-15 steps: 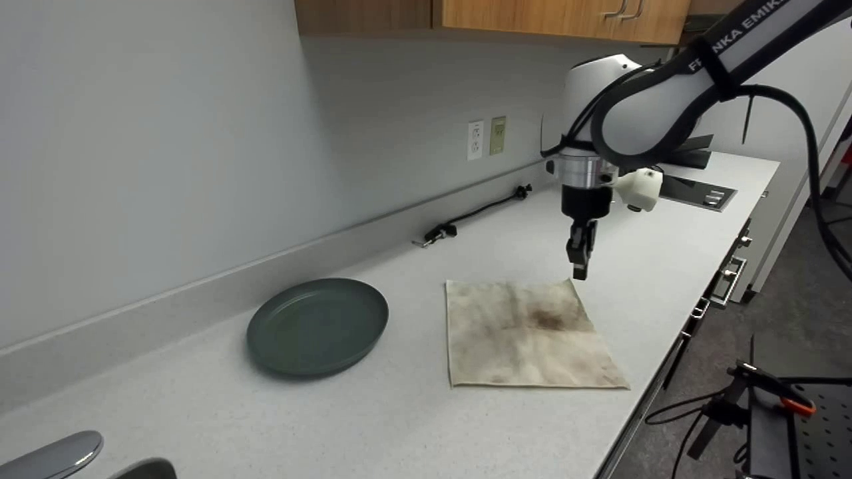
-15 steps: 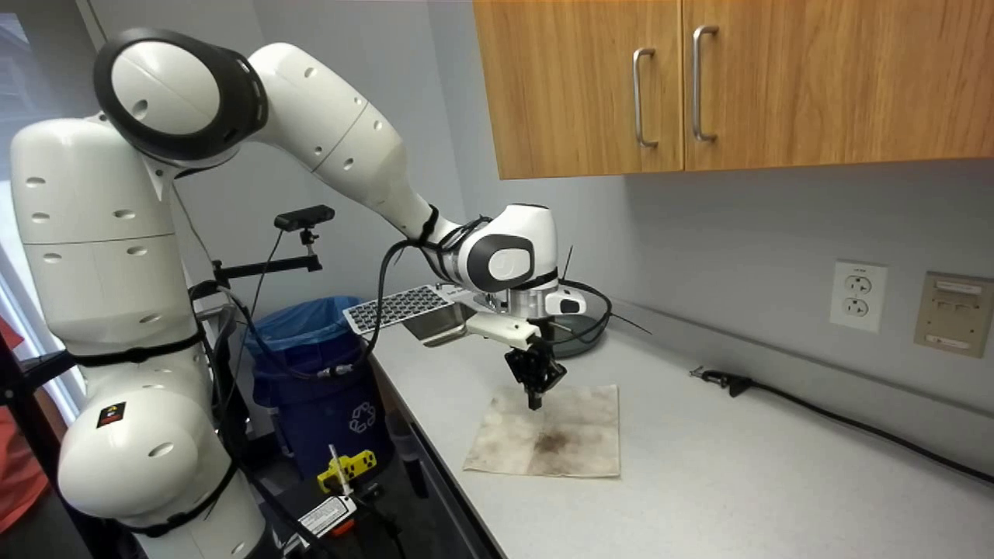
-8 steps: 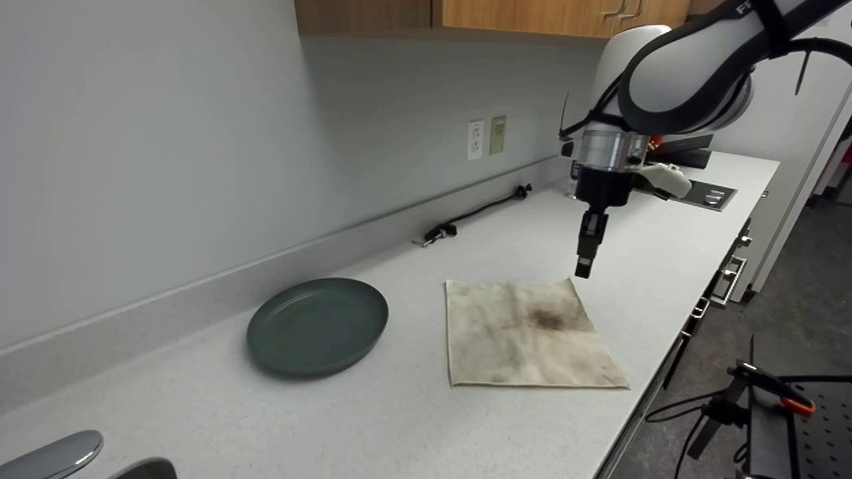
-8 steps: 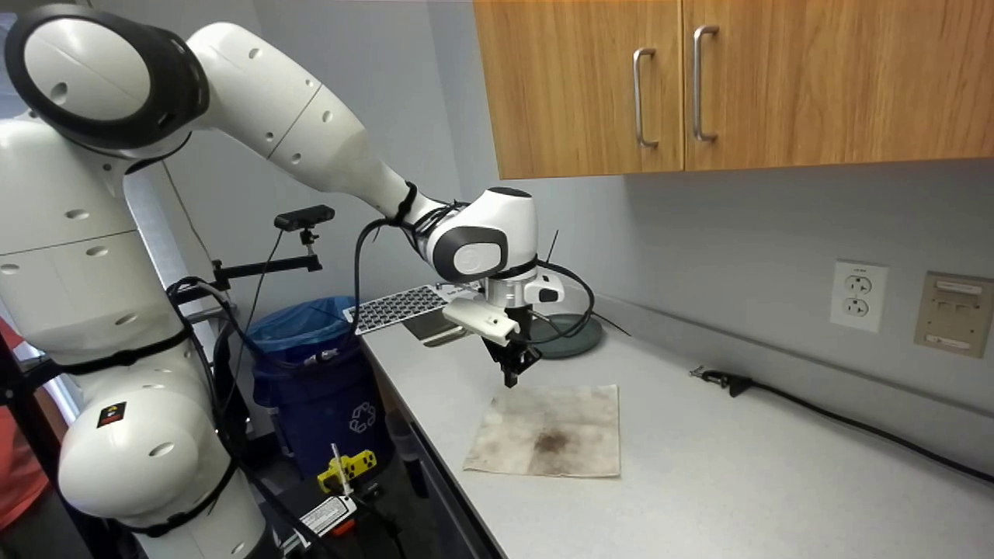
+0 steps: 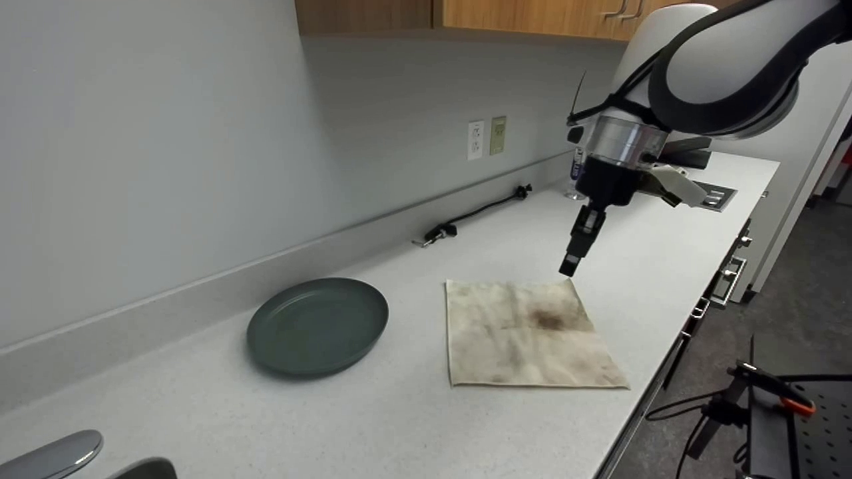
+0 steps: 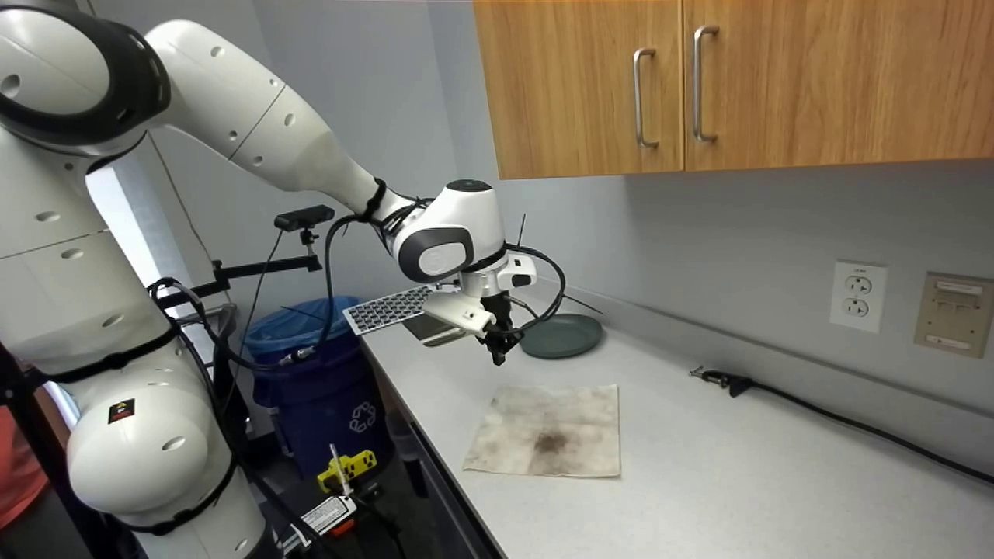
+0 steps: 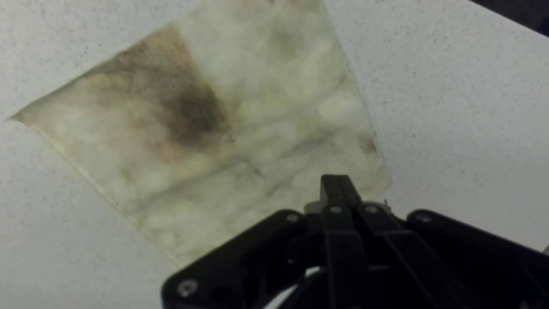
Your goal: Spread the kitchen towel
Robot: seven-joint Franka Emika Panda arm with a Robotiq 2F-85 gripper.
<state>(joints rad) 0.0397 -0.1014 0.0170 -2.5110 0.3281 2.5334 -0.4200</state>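
Note:
The kitchen towel [image 5: 519, 332], a cream cloth with brownish blotches, lies flat and roughly square on the white counter. Both exterior views show all its corners; in the wrist view the towel [image 7: 266, 107] fills much of the picture, with a dark stain left of centre. My gripper [image 5: 570, 266] is tilted and held in the air over the cloth's edge, apart from it. In an exterior view the gripper [image 6: 498, 359] appears just off the towel's edge. Its fingertips meet in the wrist view, where the gripper [image 7: 341, 189] is shut with nothing between.
A round dark green plate [image 5: 319, 326] rests beside the towel near the wall. A black cable with a clamp [image 5: 439, 233] runs along the backsplash. Wooden cabinets [image 6: 738, 85] hang above. A blue bin [image 6: 318, 388] stands off the counter's front edge.
My arm has drawn back, and the gripper has risen and tilted, moving off the cloth's edge in an exterior view. The towel stays where it was.

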